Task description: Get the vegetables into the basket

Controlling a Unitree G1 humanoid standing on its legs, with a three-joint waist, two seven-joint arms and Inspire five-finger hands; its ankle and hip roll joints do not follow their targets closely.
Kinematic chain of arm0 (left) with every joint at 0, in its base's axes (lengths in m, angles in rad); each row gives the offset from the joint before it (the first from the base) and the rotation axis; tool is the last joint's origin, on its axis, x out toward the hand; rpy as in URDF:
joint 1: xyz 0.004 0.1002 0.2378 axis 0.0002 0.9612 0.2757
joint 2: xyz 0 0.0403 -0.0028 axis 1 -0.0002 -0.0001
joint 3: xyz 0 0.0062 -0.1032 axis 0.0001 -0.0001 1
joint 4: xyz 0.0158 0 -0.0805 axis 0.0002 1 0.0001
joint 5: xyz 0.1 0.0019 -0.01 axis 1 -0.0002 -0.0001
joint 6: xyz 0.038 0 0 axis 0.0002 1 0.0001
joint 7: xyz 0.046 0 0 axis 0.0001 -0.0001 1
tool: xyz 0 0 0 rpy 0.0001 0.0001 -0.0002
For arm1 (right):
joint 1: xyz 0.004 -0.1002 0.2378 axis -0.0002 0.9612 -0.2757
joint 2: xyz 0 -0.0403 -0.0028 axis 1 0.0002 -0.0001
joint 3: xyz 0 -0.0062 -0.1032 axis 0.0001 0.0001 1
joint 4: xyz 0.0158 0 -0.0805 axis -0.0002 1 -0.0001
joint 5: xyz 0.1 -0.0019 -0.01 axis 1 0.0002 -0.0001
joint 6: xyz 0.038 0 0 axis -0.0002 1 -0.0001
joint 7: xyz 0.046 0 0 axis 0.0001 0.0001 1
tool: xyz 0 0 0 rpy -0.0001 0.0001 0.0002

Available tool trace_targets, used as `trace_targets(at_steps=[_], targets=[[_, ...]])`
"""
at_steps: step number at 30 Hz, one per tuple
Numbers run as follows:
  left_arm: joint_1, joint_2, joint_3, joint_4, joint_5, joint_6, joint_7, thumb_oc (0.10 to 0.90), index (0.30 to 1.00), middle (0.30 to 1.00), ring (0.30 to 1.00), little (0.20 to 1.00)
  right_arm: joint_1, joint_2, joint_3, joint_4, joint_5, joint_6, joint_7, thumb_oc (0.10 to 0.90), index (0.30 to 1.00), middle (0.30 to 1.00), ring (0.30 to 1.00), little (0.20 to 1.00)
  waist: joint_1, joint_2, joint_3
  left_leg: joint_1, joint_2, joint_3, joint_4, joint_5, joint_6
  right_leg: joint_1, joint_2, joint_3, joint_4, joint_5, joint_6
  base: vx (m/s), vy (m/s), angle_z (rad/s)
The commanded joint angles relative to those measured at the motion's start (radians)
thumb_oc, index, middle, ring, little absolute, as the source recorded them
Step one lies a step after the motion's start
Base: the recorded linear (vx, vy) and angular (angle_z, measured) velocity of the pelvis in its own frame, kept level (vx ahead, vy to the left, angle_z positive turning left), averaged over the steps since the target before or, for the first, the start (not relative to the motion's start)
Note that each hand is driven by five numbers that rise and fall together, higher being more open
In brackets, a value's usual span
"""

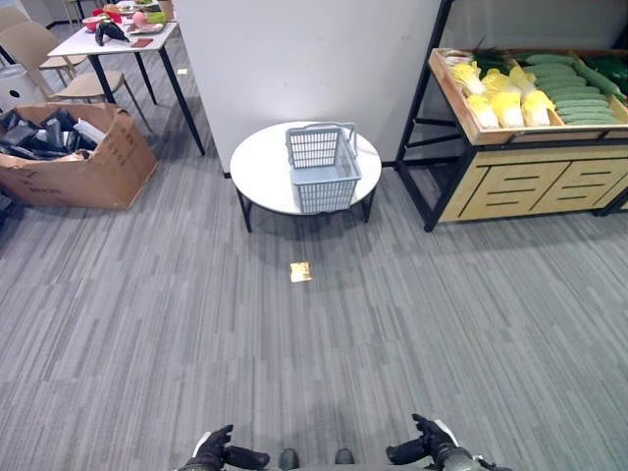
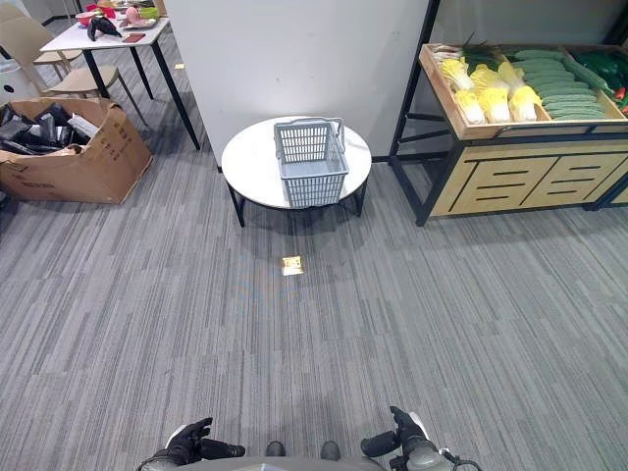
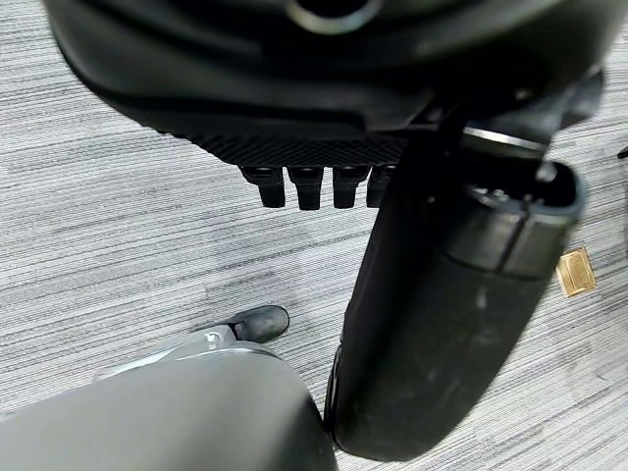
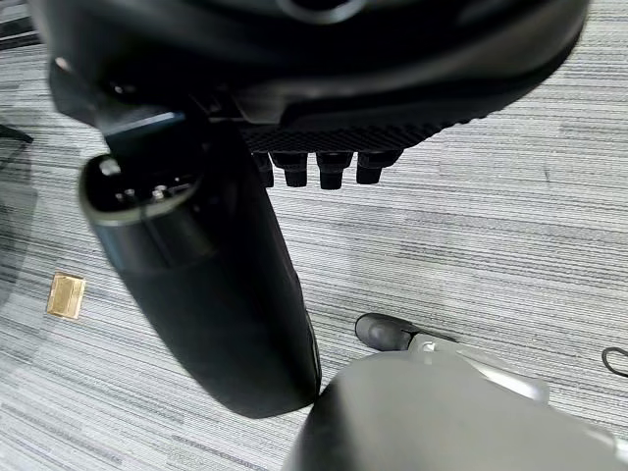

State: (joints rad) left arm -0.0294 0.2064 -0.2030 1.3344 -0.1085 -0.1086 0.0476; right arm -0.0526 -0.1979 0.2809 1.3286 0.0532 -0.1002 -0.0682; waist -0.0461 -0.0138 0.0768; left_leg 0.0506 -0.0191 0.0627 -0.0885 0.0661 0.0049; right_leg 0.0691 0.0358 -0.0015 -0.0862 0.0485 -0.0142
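Note:
A pale grey plastic basket (image 1: 322,167) with its handle up stands on a low round white table (image 1: 257,169) straight ahead, across the carpet. To the right, a wooden rack (image 1: 510,182) holds the vegetables in its top tray: yellow-white cabbages (image 1: 500,96) and a pile of green cucumbers (image 1: 574,93). My left hand (image 1: 218,453) and right hand (image 1: 429,447) hang low at the near edge of the view, far from the table and the rack. Both are open and hold nothing, with relaxed fingers (image 3: 304,186) and the thumb (image 4: 196,285) standing out over bare carpet.
An open cardboard box (image 1: 93,162) of dark items sits on the floor at the left. Behind it are a white table (image 1: 113,41) with assorted items and beige chairs (image 1: 39,49). A white pillar (image 1: 304,59) rises behind the round table. A brass floor plate (image 1: 300,272) lies in the carpet.

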Motion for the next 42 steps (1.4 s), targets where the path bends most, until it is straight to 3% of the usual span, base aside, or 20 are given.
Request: trace_targets(at_steps=[1,18,24,27,31,32,35,37,39,42], targets=[[-0.010,-0.016,-0.005,0.069,0.009,0.006,0.020,0.900,1.000,1.000,1.000,1.000,0.016,-0.033,0.033,0.071,-0.051,0.033,-0.011,0.900,1.000,1.000,1.000,1.000,-0.006,0.003,-0.017,0.037,0.027,-0.002,0.001,-0.084,-0.022,-0.032,-0.047,0.020,0.000,-0.007,0.090,0.05,0.017,0.00],[-0.036,0.008,-0.023,0.039,0.024,-0.008,0.043,0.900,1.000,1.000,1.000,1.000,0.009,-0.045,0.046,0.020,-0.028,0.013,-0.023,0.900,1.000,1.000,1.000,1.000,-0.010,-0.006,0.003,0.027,0.037,-0.005,0.001,-0.077,-0.029,-0.049,-0.036,0.015,0.014,-0.015,0.085,0.00,-0.006,0.00],[-0.064,0.024,-0.029,0.021,0.005,-0.012,0.058,0.900,1.000,1.000,1.000,1.000,-0.017,-0.075,0.034,-0.010,-0.006,0.006,-0.039,0.900,1.000,1.000,1.000,1.000,-0.012,-0.006,0.043,-0.018,0.055,-0.018,0.011,-0.061,-0.034,-0.127,-0.019,0.003,0.100,-0.045,0.071,-0.02,-0.077,0.09],[-0.085,0.038,-0.030,0.013,-0.006,-0.016,0.076,0.900,1.000,1.000,1.000,1.000,-0.029,-0.091,0.026,-0.015,0.008,0.003,-0.047,0.900,1.000,1.000,1.000,1.000,-0.020,-0.004,0.074,-0.063,0.070,-0.027,0.059,-0.069,-0.039,-0.189,-0.004,-0.002,0.181,-0.078,0.059,-0.01,-0.133,0.10],[-0.096,0.049,-0.020,-0.003,-0.033,-0.024,0.089,0.900,1.000,1.000,1.000,1.000,-0.023,-0.112,0.012,-0.020,0.019,-0.005,-0.059,0.900,1.000,1.000,1.000,1.000,-0.025,-0.019,0.115,-0.166,0.058,-0.021,0.301,-0.107,-0.063,-0.182,-0.010,-0.011,0.191,-0.091,0.040,0.06,-0.142,0.15],[-0.100,0.050,-0.019,-0.010,-0.042,-0.026,0.091,0.900,1.000,1.000,1.000,1.000,-0.021,-0.117,0.007,-0.020,0.019,-0.005,-0.061,0.900,1.000,1.000,1.000,1.000,-0.023,-0.024,0.127,-0.204,0.054,-0.023,0.386,-0.095,-0.068,-0.173,-0.014,-0.016,0.192,-0.094,0.034,0.09,-0.112,0.24],[-0.108,0.054,-0.021,-0.026,-0.070,-0.039,0.096,0.900,1.000,1.000,1.000,1.000,-0.022,-0.124,0.006,-0.015,0.021,-0.007,-0.066,0.900,1.000,1.000,1.000,1.000,-0.008,-0.026,0.153,-0.284,0.030,-0.060,0.427,-0.056,-0.062,-0.153,-0.015,-0.017,0.199,-0.109,0.031,0.13,-0.051,0.19],[-0.108,0.055,-0.030,-0.034,-0.072,-0.046,0.099,0.900,1.000,1.000,1.000,1.000,-0.022,-0.123,0.009,-0.010,0.021,-0.004,-0.066,0.900,1.000,1.000,1.000,1.000,0.006,-0.032,0.153,-0.368,0.040,-0.060,0.353,-0.041,-0.048,-0.129,-0.015,-0.001,0.191,-0.124,0.038,0.25,0.042,0.02],[-0.100,0.053,-0.036,-0.036,-0.076,-0.050,0.105,0.900,1.000,1.000,1.000,1.000,-0.019,-0.119,0.013,-0.008,0.018,-0.003,-0.069,0.900,1.000,1.000,1.000,1.000,0.024,-0.016,0.152,-0.411,0.071,-0.083,0.254,0.057,-0.065,-0.098,0.004,0.014,0.186,-0.146,0.040,0.26,0.101,-0.26],[-0.080,0.056,-0.031,-0.036,-0.076,-0.054,0.101,0.900,1.000,1.000,1.000,1.000,-0.010,-0.119,0.006,-0.006,0.019,-0.007,-0.069,0.900,1.000,1.000,1.000,1.000,0.049,-0.003,0.139,-0.435,0.102,-0.094,0.086,0.132,-0.085,-0.014,0.012,0.066,0.167,-0.187,0.046,0.46,0.217,-0.52]])
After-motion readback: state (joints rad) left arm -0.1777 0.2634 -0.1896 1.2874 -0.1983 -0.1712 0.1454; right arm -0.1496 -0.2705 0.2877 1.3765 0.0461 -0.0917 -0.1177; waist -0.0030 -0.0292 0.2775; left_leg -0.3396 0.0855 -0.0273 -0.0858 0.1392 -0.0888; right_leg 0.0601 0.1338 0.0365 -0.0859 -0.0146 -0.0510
